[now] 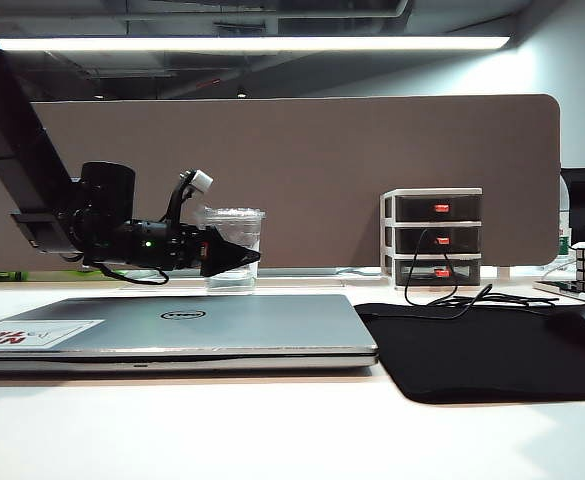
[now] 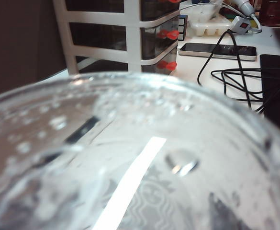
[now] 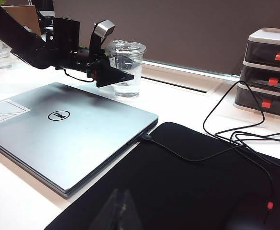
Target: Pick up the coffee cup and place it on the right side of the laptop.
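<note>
**Cup behind the closed laptop**

The clear, tapered plastic coffee cup [image 1: 234, 250] with its flat lid stands upright on the white desk, just behind the slim silver-grey Dell laptop [image 1: 172, 330], which lies shut and flat.

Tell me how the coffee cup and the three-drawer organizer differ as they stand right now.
The coffee cup is clear, round and tapered; the three-drawer organizer is boxy, white-framed, with dark drawers and red handles. The cup stands behind the laptop; the organizer stands behind the black mat. The open left gripper is at the cup; nothing is near the organizer except a black cable hanging in front of it. Both stand upright on the white table.
</note>
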Robot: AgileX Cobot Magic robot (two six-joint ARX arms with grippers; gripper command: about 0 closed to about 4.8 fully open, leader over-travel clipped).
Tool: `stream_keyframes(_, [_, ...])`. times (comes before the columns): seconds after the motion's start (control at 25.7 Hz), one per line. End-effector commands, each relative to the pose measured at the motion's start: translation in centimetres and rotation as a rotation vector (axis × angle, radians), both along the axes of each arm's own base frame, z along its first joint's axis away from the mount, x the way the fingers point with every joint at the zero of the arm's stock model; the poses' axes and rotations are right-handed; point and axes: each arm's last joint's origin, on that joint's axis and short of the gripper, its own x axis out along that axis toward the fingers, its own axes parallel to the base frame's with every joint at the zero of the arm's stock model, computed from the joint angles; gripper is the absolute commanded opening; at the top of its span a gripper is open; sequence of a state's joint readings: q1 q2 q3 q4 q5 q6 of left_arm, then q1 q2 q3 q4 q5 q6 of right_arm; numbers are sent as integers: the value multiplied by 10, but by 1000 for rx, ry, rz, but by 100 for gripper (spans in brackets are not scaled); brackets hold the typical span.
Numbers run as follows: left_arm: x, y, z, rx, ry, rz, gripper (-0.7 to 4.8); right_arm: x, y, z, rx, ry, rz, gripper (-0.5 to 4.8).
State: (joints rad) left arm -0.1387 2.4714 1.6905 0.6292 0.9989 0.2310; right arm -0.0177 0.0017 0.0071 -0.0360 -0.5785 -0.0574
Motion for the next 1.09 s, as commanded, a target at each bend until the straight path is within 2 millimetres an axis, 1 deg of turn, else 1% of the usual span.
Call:
stream_keyframes(0.04, [1, -4, 4, -1, -26, 22, 479, 0, 0, -1, -3, -6, 0, -1])
stream_keyframes(0.27, [1, -4, 4, -1, -27, 25, 479, 0, 0, -1, -3, -5, 1, -1])
stream_keyframes(0.35, [1, -4, 4, -1, -27, 25, 431, 0, 0, -1, -3, -5, 1, -1])
stream_keyframes(0.39, [1, -4, 4, -1, -27, 25, 420, 0, 0, -1, -3, -5, 0, -1])
stream_keyframes(0.47, [1, -4, 4, -1, -27, 24, 419, 0, 0, -1, -3, -5, 0, -1])
stream_keyframes(0.51, [1, -4, 4, -1, -28, 24, 407, 0, 0, -1, -3, -5, 1, -1])
stream_keyframes(0.58, [1, -4, 4, -1, -28, 22, 368, 0, 0, -1, -3, -5, 1, -1])
stream_keyframes(0.78, [0, -5, 8, -13, -61, -7, 366, 0, 0, -1, -3, -5, 1, -1])
stream_keyframes(1.09, [-1, -5, 21, -106, -52, -57, 366, 0, 0, -1, -2, -4, 1, -1])
